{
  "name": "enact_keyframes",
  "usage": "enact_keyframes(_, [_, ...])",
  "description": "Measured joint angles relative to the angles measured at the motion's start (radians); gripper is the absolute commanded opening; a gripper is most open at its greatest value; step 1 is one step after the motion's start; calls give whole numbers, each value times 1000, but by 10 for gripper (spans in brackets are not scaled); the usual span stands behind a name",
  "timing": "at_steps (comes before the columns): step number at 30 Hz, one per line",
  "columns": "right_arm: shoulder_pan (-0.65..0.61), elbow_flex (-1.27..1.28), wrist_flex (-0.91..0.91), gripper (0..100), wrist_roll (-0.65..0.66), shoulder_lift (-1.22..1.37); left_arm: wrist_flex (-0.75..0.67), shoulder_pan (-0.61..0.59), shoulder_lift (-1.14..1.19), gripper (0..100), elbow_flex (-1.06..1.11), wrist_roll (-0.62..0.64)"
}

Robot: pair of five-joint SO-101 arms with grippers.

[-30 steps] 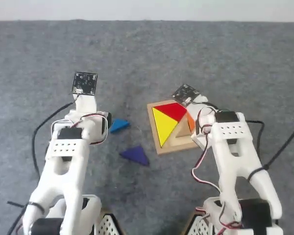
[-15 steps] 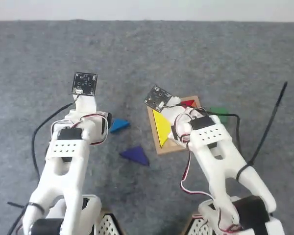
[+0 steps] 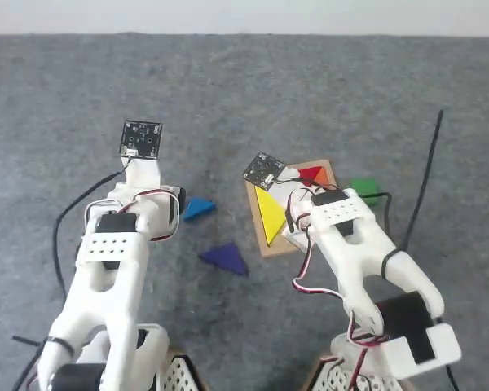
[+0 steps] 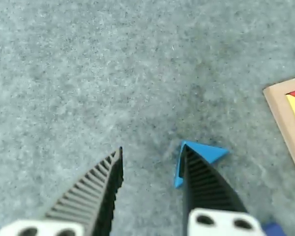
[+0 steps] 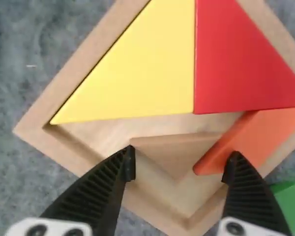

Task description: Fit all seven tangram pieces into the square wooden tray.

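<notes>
Grey felt covers our table [image 3: 350, 90]. We hold our right tool [image 5: 182, 155] open over the square wooden tray [image 5: 34, 130], right of the table's middle, with yellow [image 5: 137, 83], red [image 5: 236, 64] and orange [image 5: 250, 135] pieces inside. Our left tool [image 4: 151, 147] stands open at the blue triangle [image 4: 206, 152].

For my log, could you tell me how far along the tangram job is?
Done: yellow triangle, red triangle and orange piece lie in the tray. In hand: nothing; the right pincer hangs open over it, the left pincer open by the light blue triangle. Remaining: that, the dark blue triangle and the green piece.
</notes>
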Motion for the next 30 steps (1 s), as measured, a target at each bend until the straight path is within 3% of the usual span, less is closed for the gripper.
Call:
enact_keyframes(7, [8,-12,6,143,-43,0,0,0,0,187,0,0])
enact_keyframes(23, [-98,40,15,197,-68,-75,0,6,0,187,0,0])
enact_keyframes(30, [29,-20,-23,197,-11,-2,0,6,0,187,0,0])
